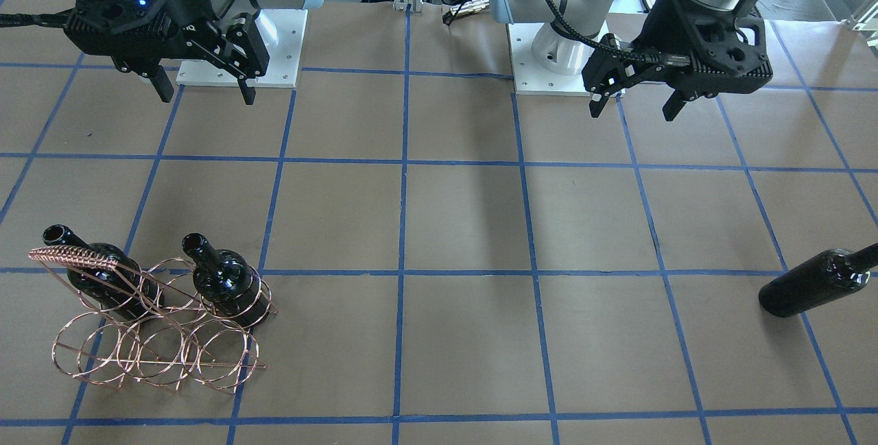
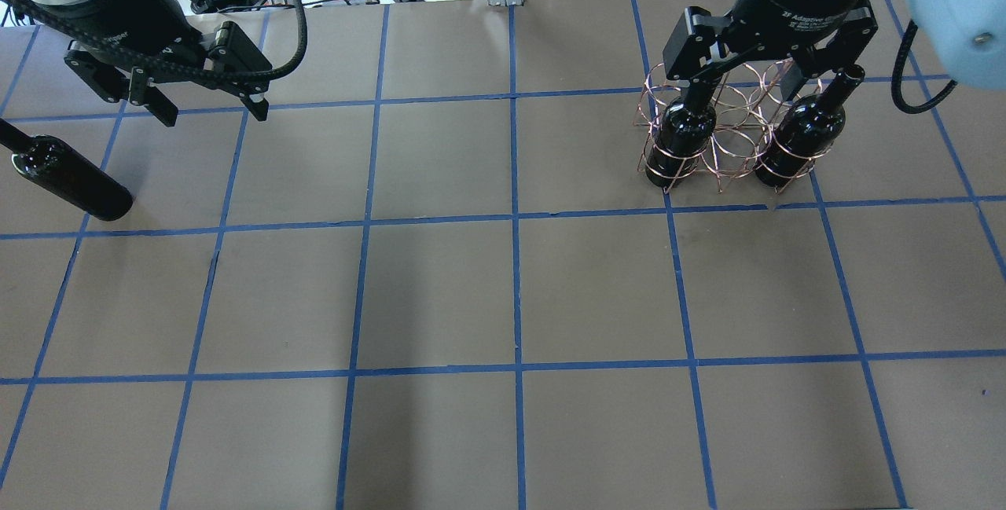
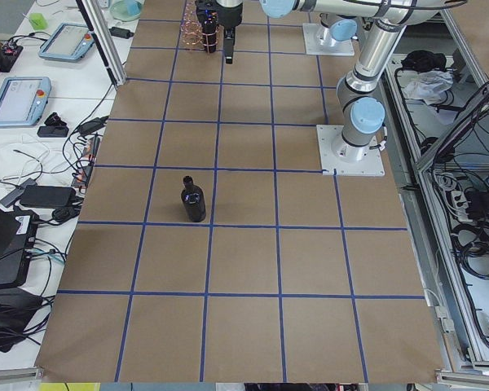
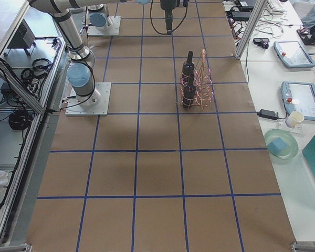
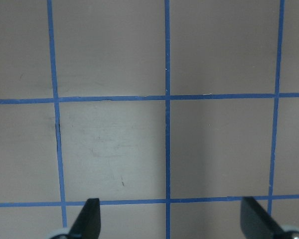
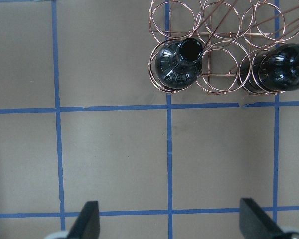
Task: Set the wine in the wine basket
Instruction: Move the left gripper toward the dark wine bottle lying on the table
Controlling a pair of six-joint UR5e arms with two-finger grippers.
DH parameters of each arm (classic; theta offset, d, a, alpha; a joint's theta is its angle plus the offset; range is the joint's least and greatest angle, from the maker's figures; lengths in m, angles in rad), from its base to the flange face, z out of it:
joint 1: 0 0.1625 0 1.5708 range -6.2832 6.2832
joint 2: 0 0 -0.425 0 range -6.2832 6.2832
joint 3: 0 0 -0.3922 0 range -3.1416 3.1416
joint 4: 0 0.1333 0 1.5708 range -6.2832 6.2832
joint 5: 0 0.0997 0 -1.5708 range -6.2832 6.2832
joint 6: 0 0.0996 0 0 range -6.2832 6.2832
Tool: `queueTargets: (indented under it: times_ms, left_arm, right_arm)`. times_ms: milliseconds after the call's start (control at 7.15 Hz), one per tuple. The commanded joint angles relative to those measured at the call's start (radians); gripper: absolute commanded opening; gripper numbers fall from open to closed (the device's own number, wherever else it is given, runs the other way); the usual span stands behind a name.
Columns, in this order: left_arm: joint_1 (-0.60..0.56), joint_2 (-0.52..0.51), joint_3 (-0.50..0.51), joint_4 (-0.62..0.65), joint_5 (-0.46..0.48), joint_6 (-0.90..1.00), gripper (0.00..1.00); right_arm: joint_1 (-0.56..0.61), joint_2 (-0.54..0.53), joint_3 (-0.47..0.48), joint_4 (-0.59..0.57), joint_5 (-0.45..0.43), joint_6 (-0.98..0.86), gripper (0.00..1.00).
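Note:
A glossy black wine bottle (image 2: pixel 71 180) stands alone on the table's left side, also seen in the front view (image 1: pixel 813 287) and the left side view (image 3: pixel 195 202). My left gripper (image 2: pixel 214 113) hangs open and empty above the table, to the right of that bottle; its wrist view shows only bare table between the fingertips (image 5: pixel 89 219). The copper wire wine basket (image 2: pixel 735 156) stands on the right with two black bottles (image 2: pixel 680 133) (image 2: pixel 794 141) upright in its end rings. My right gripper (image 2: pixel 762 78) is open and empty, high above the table beside the basket (image 6: pixel 222 91).
The brown table is marked with a grid of blue tape (image 2: pixel 515 219). The two arm bases (image 1: pixel 240 47) (image 1: pixel 555 61) sit at the robot's edge. The ring between the two basket bottles (image 6: pixel 217 64) holds nothing. Tablets and cables lie on side benches (image 3: pixel 20 98).

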Motion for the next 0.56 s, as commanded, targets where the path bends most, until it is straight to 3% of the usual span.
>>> queueTargets:
  times_ms: [0,420]
  left_arm:
    - [0.003,0.000,0.000,-0.001,-0.009,0.002,1.00]
    - [0.003,0.000,0.000,-0.011,-0.006,0.000,1.00]
  right_arm:
    - [0.000,0.000,0.000,0.000,0.000,0.000,1.00]
    - [0.000,0.000,0.000,0.002,-0.002,-0.002,1.00]
